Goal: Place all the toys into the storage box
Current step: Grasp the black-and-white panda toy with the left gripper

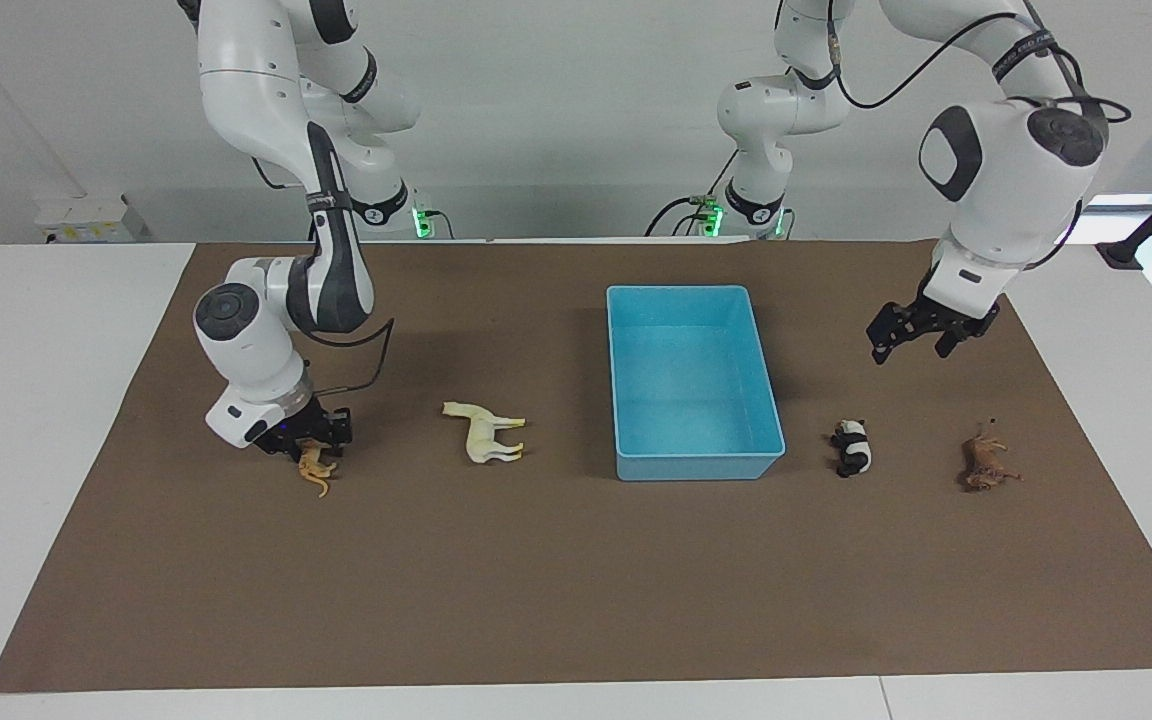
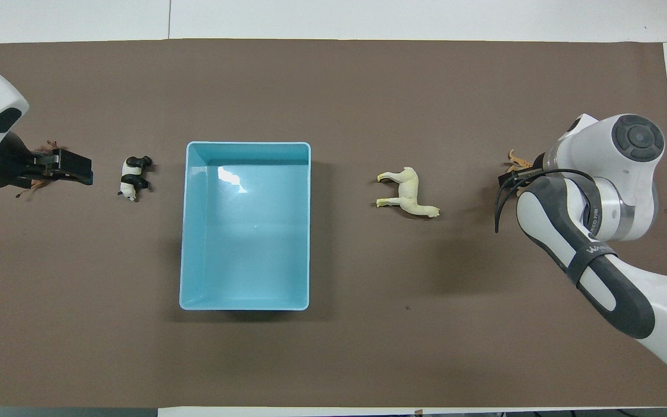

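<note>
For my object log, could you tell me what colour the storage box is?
The storage box is light blue, clearest in the overhead view.

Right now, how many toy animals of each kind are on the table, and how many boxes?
Tiger: 1
Horse: 1
Panda: 1
Lion: 1
Light blue storage box: 1
Total: 5 things, 4 of them toys, none in the box.

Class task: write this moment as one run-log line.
right gripper: down on tiger | left gripper: raised above the mat, near lion | horse, panda: on mat | storage box: no toys inside
</note>
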